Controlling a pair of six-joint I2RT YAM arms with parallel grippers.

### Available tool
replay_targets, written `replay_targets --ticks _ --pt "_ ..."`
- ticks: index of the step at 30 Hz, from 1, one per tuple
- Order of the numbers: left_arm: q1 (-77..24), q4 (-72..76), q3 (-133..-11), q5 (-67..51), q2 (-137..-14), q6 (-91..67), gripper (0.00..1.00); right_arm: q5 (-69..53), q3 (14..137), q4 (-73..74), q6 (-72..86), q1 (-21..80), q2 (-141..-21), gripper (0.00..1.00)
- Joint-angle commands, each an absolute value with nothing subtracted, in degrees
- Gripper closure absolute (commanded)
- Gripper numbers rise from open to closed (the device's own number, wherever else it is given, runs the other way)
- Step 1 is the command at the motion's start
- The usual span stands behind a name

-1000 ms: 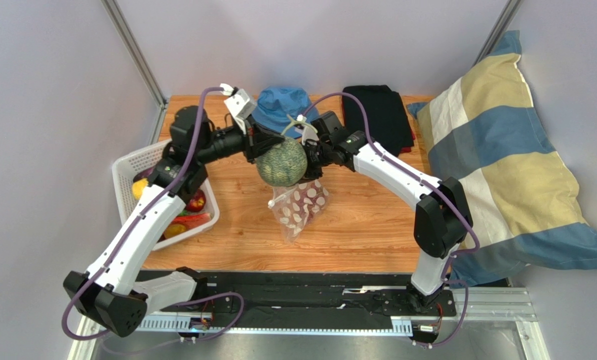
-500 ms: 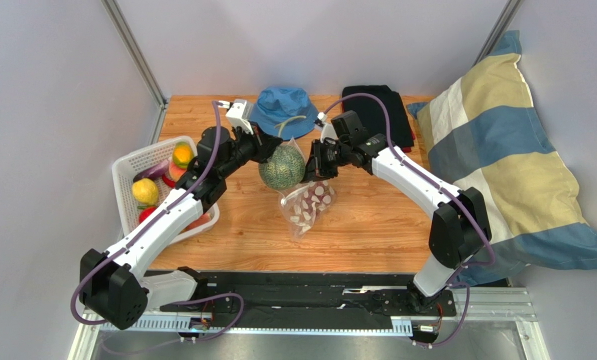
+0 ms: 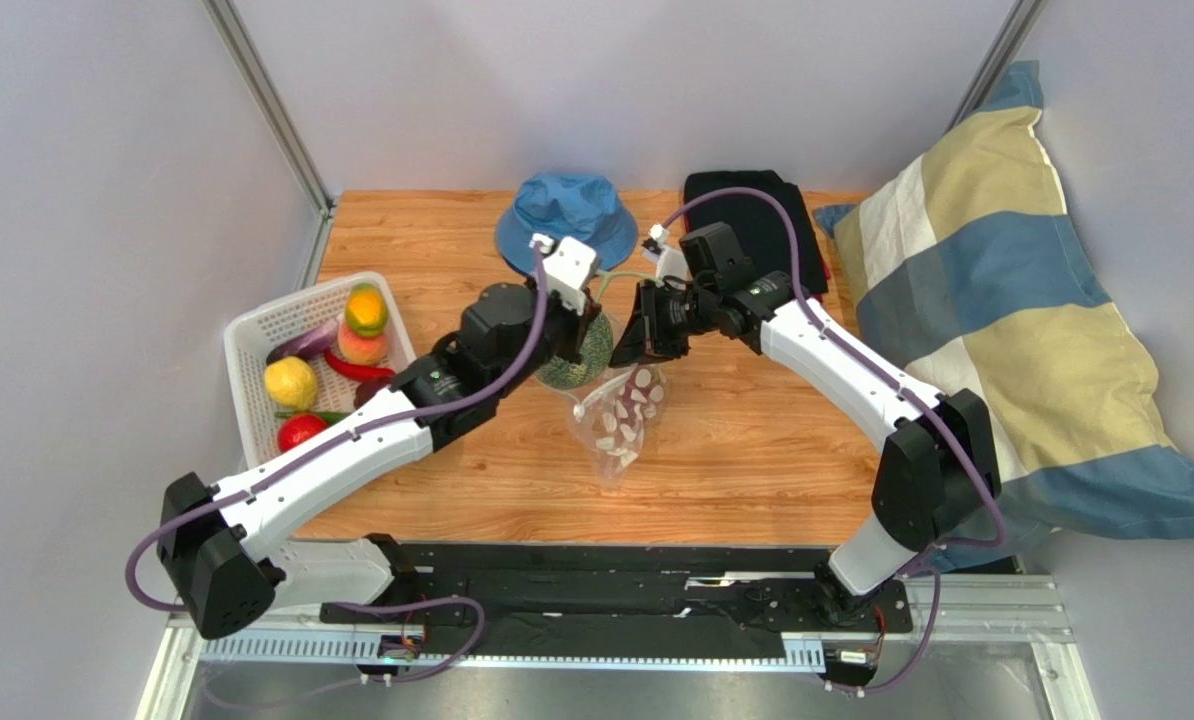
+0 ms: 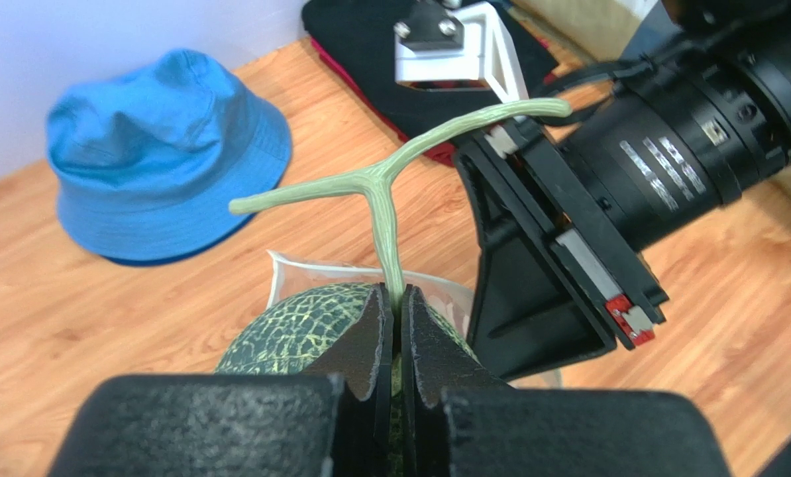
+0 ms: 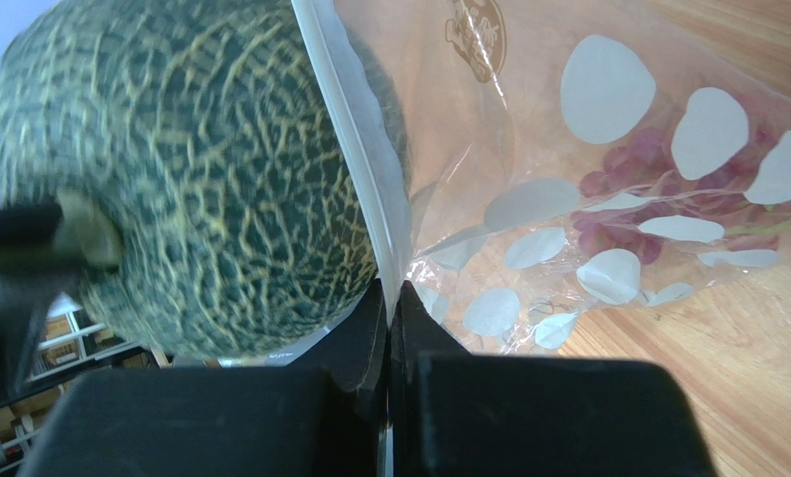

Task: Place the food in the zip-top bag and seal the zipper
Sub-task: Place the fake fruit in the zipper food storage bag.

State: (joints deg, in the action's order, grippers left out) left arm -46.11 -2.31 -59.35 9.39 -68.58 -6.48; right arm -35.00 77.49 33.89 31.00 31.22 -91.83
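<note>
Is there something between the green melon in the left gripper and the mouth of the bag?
Nothing visible does. The green melon, hanging by its stem from the left gripper, sits right at the mouth of the zip-top bag, whose edge the right gripper pinches. Only the bag's own zipper strip lies against it.
</note>
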Motion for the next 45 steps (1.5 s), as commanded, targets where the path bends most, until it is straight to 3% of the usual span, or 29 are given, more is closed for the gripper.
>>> replay_targets --ticks 1,11,15,17,18,21,23,33,36,40,45 --pt "-50.3 -6.8 -63.4 19.9 -72.0 1.5 1.0 -36.7 77.8 31.2 30.1 29.4 -88.0 1.0" --pt "-50.1 -13.1 -63.5 23.0 -75.6 1.8 1.0 -40.4 76.4 30.8 30.4 27.0 -86.2 1.0" --pt "-49.1 -8.6 -61.4 12.8 -71.8 -2.4 0.98 -40.2 75.4 29.7 30.3 26.8 -86.7 1.0" --pt "-49.1 -6.2 -60.8 8.6 -69.8 -3.3 0.83 -40.6 75.4 29.7 30.4 26.5 -87.1 1.0" --pt "-49.0 -6.0 -60.6 6.0 -69.3 -3.5 0.62 -41.0 75.4 29.6 30.3 26.4 -87.1 1.0" --pt "-48.5 -6.1 -60.1 4.7 -66.5 -3.3 0.25 -41.7 75.2 29.6 29.7 25.3 -87.0 1.0" --pt "-45.8 -7.9 -60.2 3.5 -63.9 -5.0 0.19 -42.0 75.1 29.8 29.6 24.4 -86.7 1.0" --pt "-33.7 -26.1 -59.6 -3.7 -62.5 -14.5 0.26 -41.5 74.0 29.9 29.3 23.6 -85.7 1.0" --pt "-33.4 -26.5 -59.4 -6.8 -64.2 -16.6 0.18 -41.4 74.2 29.9 29.4 23.6 -85.9 1.0" --pt "-33.4 -26.9 -59.5 -7.6 -68.7 -19.4 0.17 -41.1 74.4 30.1 29.4 23.6 -86.0 1.0" --pt "-32.8 -28.9 -59.8 -5.5 -74.3 -21.2 0.28 -40.7 75.0 31.1 28.3 23.6 -86.2 1.0"
